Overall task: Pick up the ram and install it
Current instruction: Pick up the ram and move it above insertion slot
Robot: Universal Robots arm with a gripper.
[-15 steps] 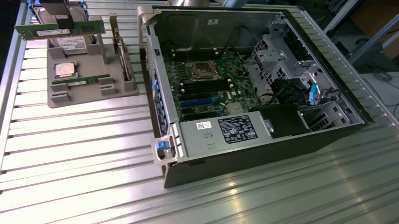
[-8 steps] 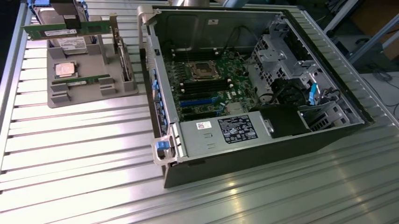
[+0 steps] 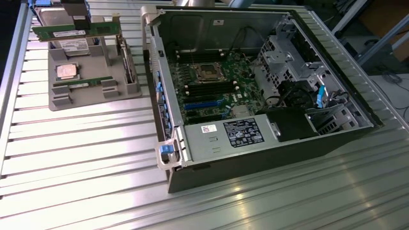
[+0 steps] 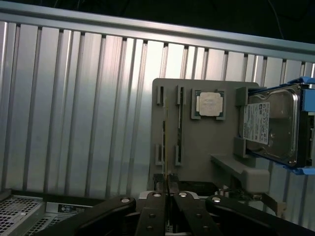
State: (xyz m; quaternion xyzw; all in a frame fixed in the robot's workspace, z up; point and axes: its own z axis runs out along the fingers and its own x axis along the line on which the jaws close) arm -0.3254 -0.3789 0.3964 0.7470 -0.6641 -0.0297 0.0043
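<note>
Right at the gripper (image 4: 168,191) is the ram (image 3: 59,32). The jaws are squeezed nearly together with just the thin board pinched between them, and from the wrist cam I'm looking at it edge-on. It hangs clear above the grey parts tray (image 3: 89,98). Below the gripper, the second ram stick (image 3: 80,84) sits in its holder, with the processor (image 3: 66,71) and the hard drive (image 4: 273,125) beside it.

So I'd call the pick done and the install not yet started. The memory slots (image 3: 208,88) on the motherboard (image 3: 221,103) look bare to me and are well away from the gripper.

Seating it will take some care, I reckon. The stick's long edge has to line up with a slot and go down square, not tilted.

As for edges, the case wall (image 3: 153,72) stands tall between the gripper and the board, so the stick has to go over it, not through it. Inside, the room above the slots looks open. The drive cage (image 3: 281,52) and power supply (image 3: 236,134) sit farther off, beyond the slots. The ribbed table (image 3: 76,158) around the tray gives plenty of free space.
</note>
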